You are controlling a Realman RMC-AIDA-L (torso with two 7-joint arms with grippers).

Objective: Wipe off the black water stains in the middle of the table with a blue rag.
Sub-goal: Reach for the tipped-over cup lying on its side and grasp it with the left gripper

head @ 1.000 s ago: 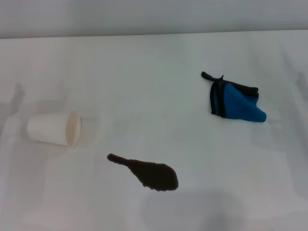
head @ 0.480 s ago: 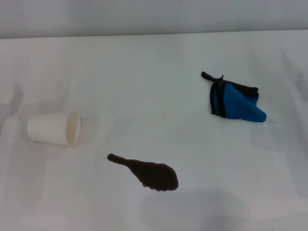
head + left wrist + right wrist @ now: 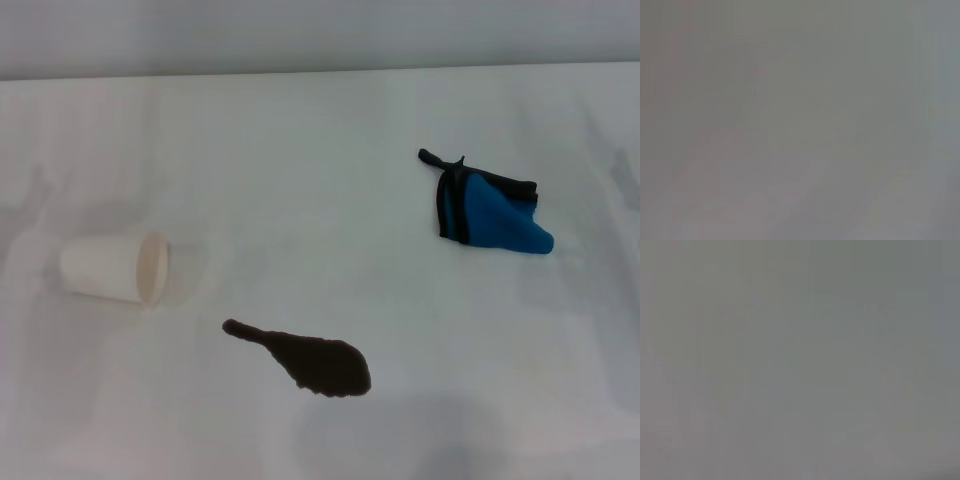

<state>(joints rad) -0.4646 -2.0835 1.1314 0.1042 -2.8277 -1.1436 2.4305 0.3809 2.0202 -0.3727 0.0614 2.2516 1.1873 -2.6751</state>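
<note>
Black water stains (image 3: 305, 360) are sitting tadpole-shaped near the tabletop's (image 3: 320, 140) front middle, blue rag (image 3: 487, 211) lying crumpled well apart at right, white cup (image 3: 115, 268) tipped at left; neither pincer is showing

Neither arm reaches into the head view; no wrist, gripper or finger shows anywhere over the work surface, from its far edge to its near edge or toward either side. Both wrist views give only a flat grey blur with no finger, jaw or link that can be made out. So the pose of the left and right arms, and how their grippers stand, cannot be told.
</note>
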